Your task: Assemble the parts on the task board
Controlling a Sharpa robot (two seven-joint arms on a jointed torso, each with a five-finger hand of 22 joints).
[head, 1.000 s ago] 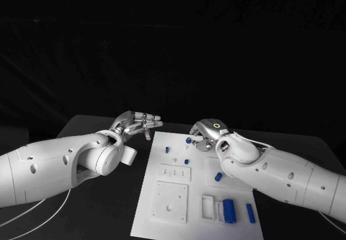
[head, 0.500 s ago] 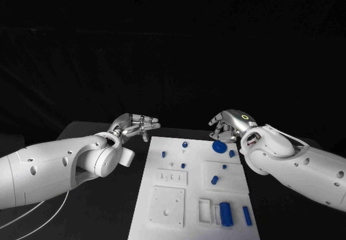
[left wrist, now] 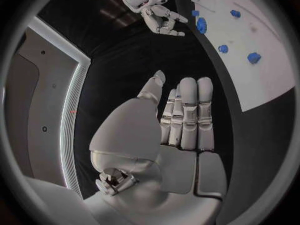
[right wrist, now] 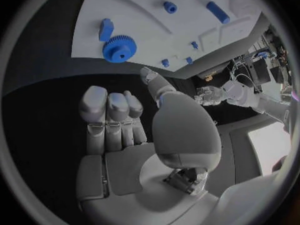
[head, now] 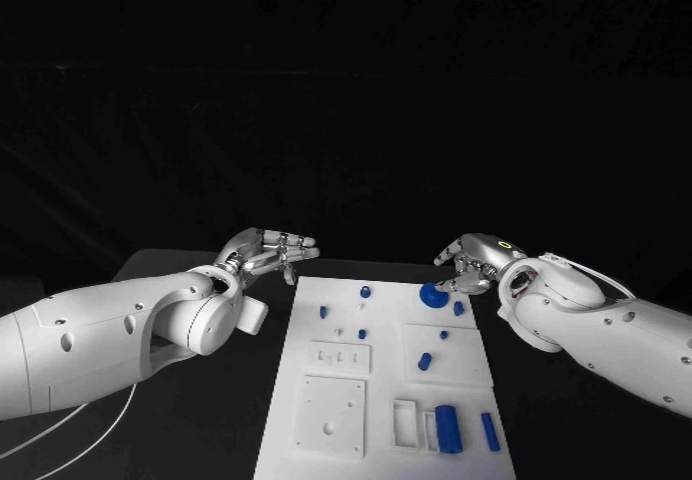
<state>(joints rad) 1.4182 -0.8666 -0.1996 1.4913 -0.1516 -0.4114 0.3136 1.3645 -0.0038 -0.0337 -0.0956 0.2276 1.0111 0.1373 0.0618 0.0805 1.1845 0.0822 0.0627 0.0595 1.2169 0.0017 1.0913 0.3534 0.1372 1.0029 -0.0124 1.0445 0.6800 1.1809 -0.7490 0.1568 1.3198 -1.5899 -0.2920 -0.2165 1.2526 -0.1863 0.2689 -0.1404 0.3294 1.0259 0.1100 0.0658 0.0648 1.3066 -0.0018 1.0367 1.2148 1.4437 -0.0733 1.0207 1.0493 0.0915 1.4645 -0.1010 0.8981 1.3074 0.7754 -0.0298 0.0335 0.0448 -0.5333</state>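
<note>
Head view: both silver hands, left and right, hang released above the black table beside the white task board, round blue toothed gear lying free.

We saw the left hand with its fingers straight and close together, holding nothing, over the black table. Beyond it the right hand hung near the edge of the white task board (its fingers loosely curled). Several small blue parts lay on the board, one just beside that hand.
</note>
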